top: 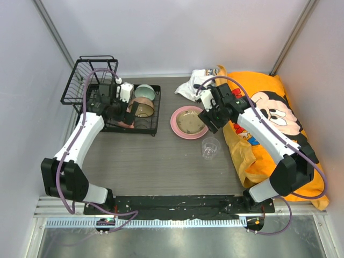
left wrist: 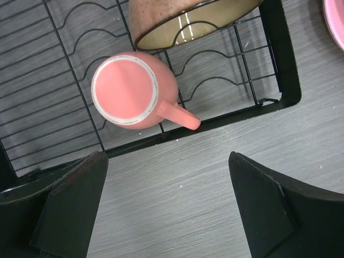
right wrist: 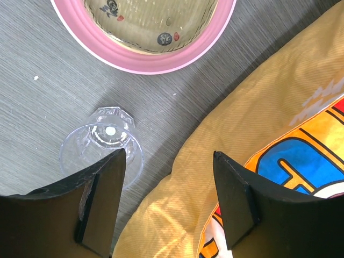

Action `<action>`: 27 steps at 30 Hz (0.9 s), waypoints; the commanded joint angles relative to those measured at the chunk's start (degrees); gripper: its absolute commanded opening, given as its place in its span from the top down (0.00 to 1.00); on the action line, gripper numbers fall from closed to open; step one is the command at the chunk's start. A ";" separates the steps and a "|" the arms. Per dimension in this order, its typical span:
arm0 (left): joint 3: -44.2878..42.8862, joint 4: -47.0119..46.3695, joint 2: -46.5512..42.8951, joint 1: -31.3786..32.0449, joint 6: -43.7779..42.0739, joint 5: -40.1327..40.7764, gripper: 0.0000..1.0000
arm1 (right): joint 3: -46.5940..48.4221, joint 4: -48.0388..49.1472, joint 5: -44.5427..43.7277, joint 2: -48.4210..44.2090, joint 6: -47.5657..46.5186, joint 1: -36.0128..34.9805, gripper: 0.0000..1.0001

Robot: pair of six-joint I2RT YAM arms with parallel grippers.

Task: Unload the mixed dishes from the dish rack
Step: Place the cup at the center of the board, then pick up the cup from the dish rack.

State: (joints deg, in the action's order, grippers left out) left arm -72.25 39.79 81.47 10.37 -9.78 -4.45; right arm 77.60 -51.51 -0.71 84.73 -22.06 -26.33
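Mug (left wrist: pixel 131 91), inverted in rack (left wrist: pixel 279 64), 11 o'clock of left claw (left wrist: pixel 169 207), spread. Straddle body, avoiding handle (left wrist: pixel 180 114) at 4 o'clock. Right claw (right wrist: pixel 169 199) spread, empty.

In the left wrist view the top edge cuts off the bowl (left wrist: pixel 161 16), and only a sliver of the plate (left wrist: pixel 337 19) shows in the upper right corner. In the right wrist view the top edge crops the plate and the dish (right wrist: pixel 150 19) in it, and a finger (right wrist: pixel 102 204) hides the cup's (right wrist: pixel 99 142) lower rim. From above, the left arm (top: pixel 86 131) covers most of the mug (top: pixel 128 123).
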 commanded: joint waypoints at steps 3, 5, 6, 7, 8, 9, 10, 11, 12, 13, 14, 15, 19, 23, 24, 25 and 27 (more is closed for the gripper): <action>3.87 -4.98 2.46 0.70 8.11 0.76 0.00 | 2.11 -0.09 -0.17 -2.81 1.06 -0.39 0.30; 4.31 -5.95 3.43 0.70 9.33 0.76 0.00 | 1.76 0.00 -0.17 -3.25 1.06 -0.39 0.30; 4.66 -7.08 3.87 0.96 9.34 0.84 0.00 | 1.68 0.09 -0.17 -3.34 1.06 -0.48 0.30; 5.27 -7.70 4.39 1.23 9.43 1.98 0.00 | 1.59 0.09 -0.08 -3.25 1.15 -0.39 0.30; 5.54 -8.32 4.75 1.58 9.34 2.51 0.00 | 1.33 0.18 -0.17 -3.34 1.15 -0.31 0.30; 5.89 -8.76 4.92 1.84 9.43 3.30 0.00 | 1.06 0.26 -0.08 -3.43 1.15 -0.39 0.30; 6.41 -9.98 5.19 1.85 10.82 4.00 0.00 | 0.89 0.44 -0.08 -3.43 1.15 -0.48 0.30; 6.68 -10.60 5.36 2.11 10.92 4.10 0.01 | 0.36 0.62 -0.08 -3.52 1.06 -0.48 0.30; 6.77 -11.05 5.45 2.11 11.01 5.92 0.01 | 0.01 0.70 -0.08 -3.52 0.97 -0.48 0.30; 7.03 -11.75 5.63 2.20 11.10 6.81 0.01 | -0.26 0.97 0.01 -3.60 0.97 -0.39 0.30; 7.12 -12.28 5.63 2.11 11.19 7.26 0.01 | -0.87 1.06 -0.08 -3.61 0.97 -0.48 0.30; 7.30 -12.63 5.63 2.20 11.36 7.52 0.01 | -1.14 1.23 0.01 -3.52 0.88 -0.39 0.30; 7.30 -13.77 5.80 2.29 12.59 9.02 0.00 | -2.10 1.67 0.01 -3.43 0.80 -0.39 0.30; 7.65 -14.65 6.51 2.46 13.56 10.25 0.00 | -2.98 2.02 1.83 -3.78 0.71 -0.39 0.30; 7.91 -15.00 6.68 2.55 13.73 10.60 0.00 | -3.16 2.11 1.94 -3.78 0.62 -0.48 0.30; 8.26 -15.44 6.77 2.64 14.08 10.95 0.00 | -3.33 2.20 1.94 -3.87 0.71 -0.39 0.30; 9.14 -16.76 6.86 2.55 14.44 11.82 0.00 | -3.69 2.37 2.12 -3.87 0.62 -0.48 0.30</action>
State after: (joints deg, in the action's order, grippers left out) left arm -64.42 27.62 87.72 12.69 2.83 4.69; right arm 74.17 -50.94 0.19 82.96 -21.87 -26.52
